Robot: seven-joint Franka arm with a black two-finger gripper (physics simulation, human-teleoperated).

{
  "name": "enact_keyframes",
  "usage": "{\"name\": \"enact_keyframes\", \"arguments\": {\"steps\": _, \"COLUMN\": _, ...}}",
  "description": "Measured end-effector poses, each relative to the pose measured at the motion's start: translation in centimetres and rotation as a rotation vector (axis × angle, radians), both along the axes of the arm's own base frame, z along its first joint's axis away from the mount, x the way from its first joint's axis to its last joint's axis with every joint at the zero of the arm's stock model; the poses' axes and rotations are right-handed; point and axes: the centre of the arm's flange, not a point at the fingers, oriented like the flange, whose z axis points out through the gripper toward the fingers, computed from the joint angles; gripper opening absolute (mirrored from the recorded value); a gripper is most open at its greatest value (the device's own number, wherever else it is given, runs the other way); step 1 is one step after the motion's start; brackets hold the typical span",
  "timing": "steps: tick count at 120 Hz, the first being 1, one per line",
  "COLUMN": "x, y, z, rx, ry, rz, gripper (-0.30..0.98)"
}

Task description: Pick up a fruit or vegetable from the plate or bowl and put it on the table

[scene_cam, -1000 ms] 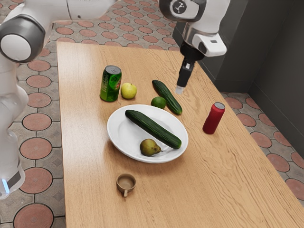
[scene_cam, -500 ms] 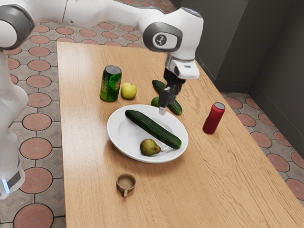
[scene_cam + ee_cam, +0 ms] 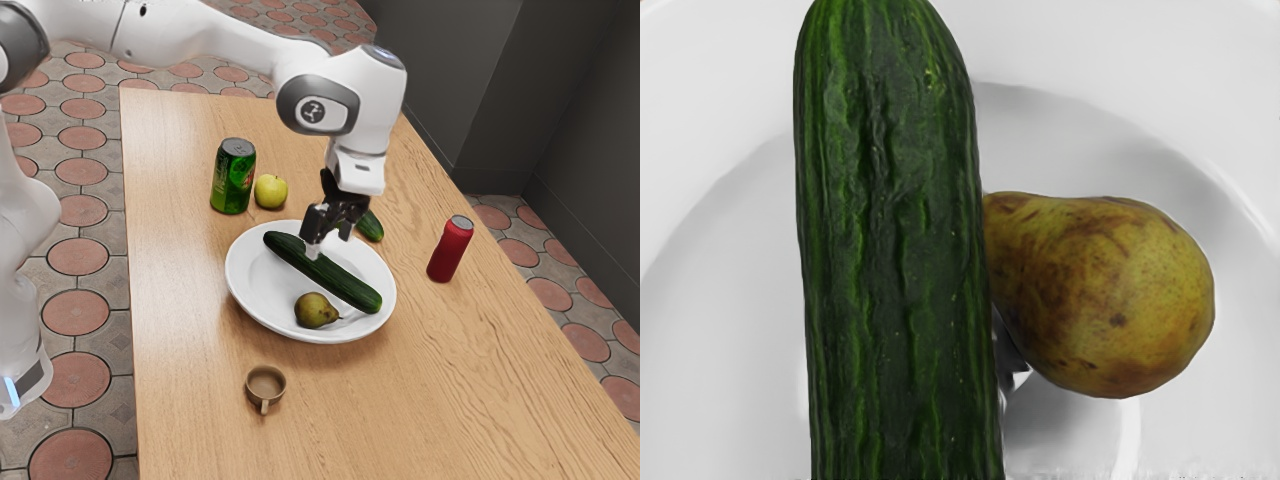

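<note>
Black two-finger gripper [image 3: 328, 243], ext. view: open, above your long dark-green cucumber [image 3: 345, 283] on the round white plate [image 3: 246, 288]. Wrist view: cucumber's beside the yellow-brown pear [image 3: 1110, 300]; you're aligned w/ its length, prob. to pinch its width.

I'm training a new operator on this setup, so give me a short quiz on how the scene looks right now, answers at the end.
1. Multiple choice: what shares the plate with the pear?
a) the brown cup
b) a cucumber
c) the red can

2. True or false: the pincer is open.

3. Fill in the colour: the can beside the apple is ____.

Key: 1. b; 2. true; 3. green
</note>
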Motion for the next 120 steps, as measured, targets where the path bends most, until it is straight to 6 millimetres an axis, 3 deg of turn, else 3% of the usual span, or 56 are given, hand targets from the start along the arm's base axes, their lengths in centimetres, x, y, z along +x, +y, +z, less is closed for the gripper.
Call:
{"name": "enact_keyframes", "arguments": {"steps": 47, "x": -0.5, "y": 0.1, "z": -2.7, "rx": 0.012, "ry": 0.018, "rz": -0.064, "gripper": 0.69}}
{"name": "enact_keyframes", "arguments": {"steps": 120, "x": -0.6, "y": 0.3, "z": -4.5, "rx": 0.031, "ry": 0.021, "rz": -0.102, "gripper": 0.69}}
